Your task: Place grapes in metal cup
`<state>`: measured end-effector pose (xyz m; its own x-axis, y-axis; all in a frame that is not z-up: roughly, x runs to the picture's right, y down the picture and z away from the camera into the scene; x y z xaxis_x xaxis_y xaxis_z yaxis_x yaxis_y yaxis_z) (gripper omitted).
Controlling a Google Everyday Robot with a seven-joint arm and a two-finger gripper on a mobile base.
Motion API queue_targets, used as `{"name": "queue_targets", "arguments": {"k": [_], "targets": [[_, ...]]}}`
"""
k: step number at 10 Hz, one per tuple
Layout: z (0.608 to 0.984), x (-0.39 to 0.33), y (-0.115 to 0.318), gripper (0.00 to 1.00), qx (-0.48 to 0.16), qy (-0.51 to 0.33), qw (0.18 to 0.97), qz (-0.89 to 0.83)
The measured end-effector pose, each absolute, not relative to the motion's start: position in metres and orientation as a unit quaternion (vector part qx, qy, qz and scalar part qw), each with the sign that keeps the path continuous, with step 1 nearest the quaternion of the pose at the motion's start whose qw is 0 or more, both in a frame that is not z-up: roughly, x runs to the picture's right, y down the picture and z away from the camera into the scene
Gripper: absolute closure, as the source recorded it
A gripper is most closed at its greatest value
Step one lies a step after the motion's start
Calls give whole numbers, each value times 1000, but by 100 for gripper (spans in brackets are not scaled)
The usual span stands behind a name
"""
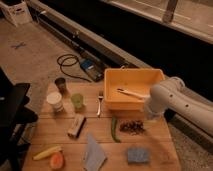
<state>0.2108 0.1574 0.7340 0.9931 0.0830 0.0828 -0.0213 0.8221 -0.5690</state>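
The grapes (132,127), a small dark reddish-purple bunch, lie on the wooden table (60,132) right of centre, just in front of the yellow bin. The metal cup (60,83), small and dark grey, stands upright at the table's far left corner, far from the grapes. My white arm (172,100) reaches in from the right. Its end with the gripper (150,116) hangs just above and to the right of the grapes, at the bin's front right corner. Nothing shows in the gripper.
A yellow bin (111,93) holding a utensil stands at the back. A white cup (54,101), green cup (77,101) and fork (100,103) stand near the metal cup. A green pepper (114,130), small box (76,125), blue cloth (93,152), blue sponge (137,155), yellow and orange items (50,155) lie in front.
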Motion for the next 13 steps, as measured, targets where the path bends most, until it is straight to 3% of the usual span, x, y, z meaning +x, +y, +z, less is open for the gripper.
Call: {"name": "queue_targets", "arguments": {"k": [6, 13], "targets": [[753, 191, 169, 35, -288, -57, 956, 18], [791, 180, 189, 35, -319, -64, 946, 7]]}}
